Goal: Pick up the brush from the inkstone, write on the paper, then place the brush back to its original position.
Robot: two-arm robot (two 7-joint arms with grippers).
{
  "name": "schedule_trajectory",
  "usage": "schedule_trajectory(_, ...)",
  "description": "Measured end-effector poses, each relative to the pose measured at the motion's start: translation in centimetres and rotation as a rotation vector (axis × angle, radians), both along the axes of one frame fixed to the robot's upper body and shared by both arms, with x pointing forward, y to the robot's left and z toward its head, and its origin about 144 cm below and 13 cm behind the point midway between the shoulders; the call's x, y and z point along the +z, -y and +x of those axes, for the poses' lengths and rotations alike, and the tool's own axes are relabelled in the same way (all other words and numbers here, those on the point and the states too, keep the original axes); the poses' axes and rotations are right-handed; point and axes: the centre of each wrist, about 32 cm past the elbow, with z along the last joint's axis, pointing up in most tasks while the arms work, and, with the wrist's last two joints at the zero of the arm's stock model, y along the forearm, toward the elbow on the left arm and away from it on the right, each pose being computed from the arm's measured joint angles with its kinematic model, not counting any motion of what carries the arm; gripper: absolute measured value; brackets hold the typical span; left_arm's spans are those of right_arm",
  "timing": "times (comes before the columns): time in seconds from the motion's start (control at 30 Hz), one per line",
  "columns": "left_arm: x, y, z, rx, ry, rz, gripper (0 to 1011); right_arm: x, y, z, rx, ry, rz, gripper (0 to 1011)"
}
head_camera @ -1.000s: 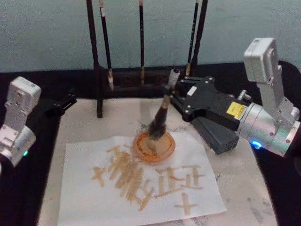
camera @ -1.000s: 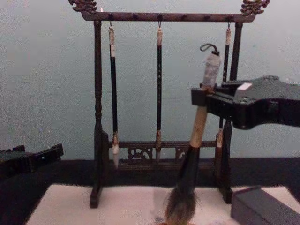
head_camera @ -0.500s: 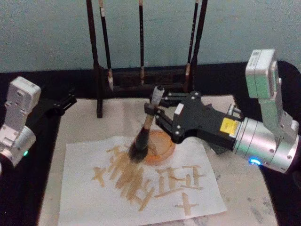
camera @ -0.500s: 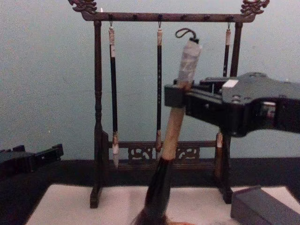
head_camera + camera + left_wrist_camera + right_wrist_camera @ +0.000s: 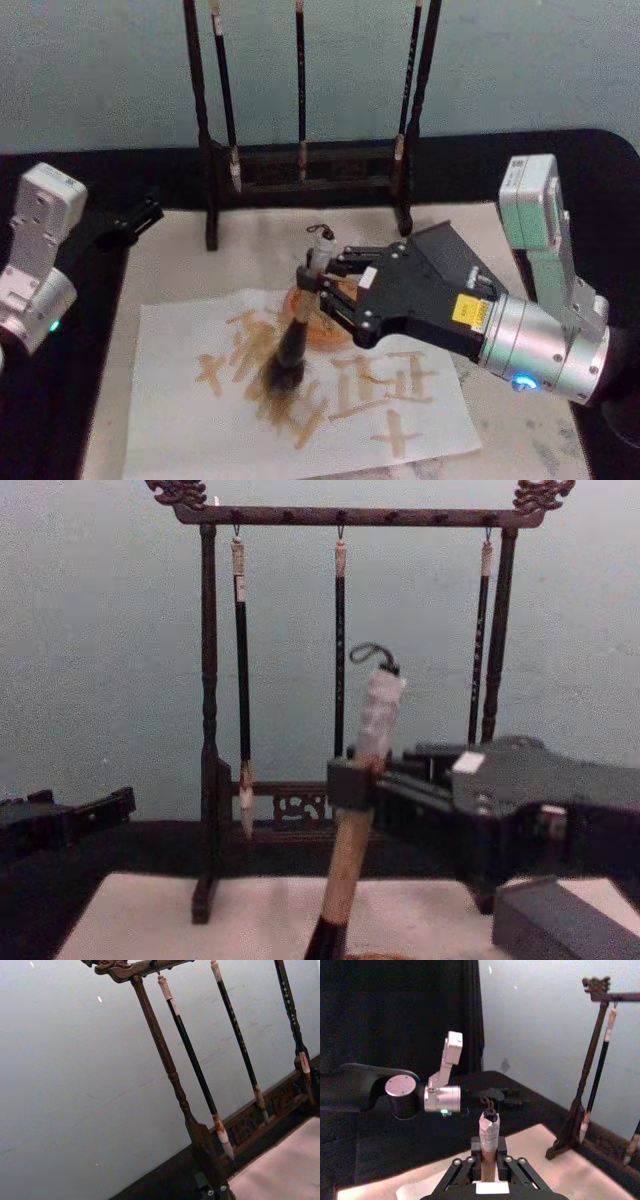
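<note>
Here, the right tool [image 5: 318, 287] reaches in from the robot's right over the middle of the worktop [image 5: 100, 168] and pinches the brush [image 5: 292, 345] on its tan shaft, just below the pale cap. The brush is tilted, with the cap and its dark cord loop up and away from the robot and the bristles down and toward the robot's left. In the head view the bristles meet the paper [image 5: 180, 430] among orange-brown strokes already painted there. The paper lies flat on a pale mat [image 5: 260, 250], and a shallow orange dish [image 5: 320, 333] sits at its far edge, partly under the right tool.

In the chest view the right tool [image 5: 350, 783] shows from the side, clamped on the shaft, and the brush head drops below the frame's lower edge. The inkstone [image 5: 555, 920] rests on the mat at the robot's right, beneath the arm and well apart from the brush.

Behind the mat stands a dark wooden rack [image 5: 208, 730] with three thin brushes [image 5: 241, 680] hanging from its top bar.

The left tool [image 5: 140, 215] is parked at the far left edge of the mat, apart from all the things; it is spread wide open.
</note>
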Motion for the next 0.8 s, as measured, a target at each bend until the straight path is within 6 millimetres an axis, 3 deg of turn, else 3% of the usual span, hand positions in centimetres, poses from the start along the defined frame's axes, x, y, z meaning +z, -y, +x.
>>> schedule_trajectory(0.3, 0.0, 0.0, 0.0, 0.000, 0.000, 0.000, 1002, -1.5, 0.5, 0.2, -0.018, -0.041, 0.009, 178)
schedule_trajectory(0.8, 0.0, 0.0, 0.0, 0.000, 0.000, 0.000, 1002, -2.0, 2.0, 0.0, -0.077, -0.058, -0.006, 179)
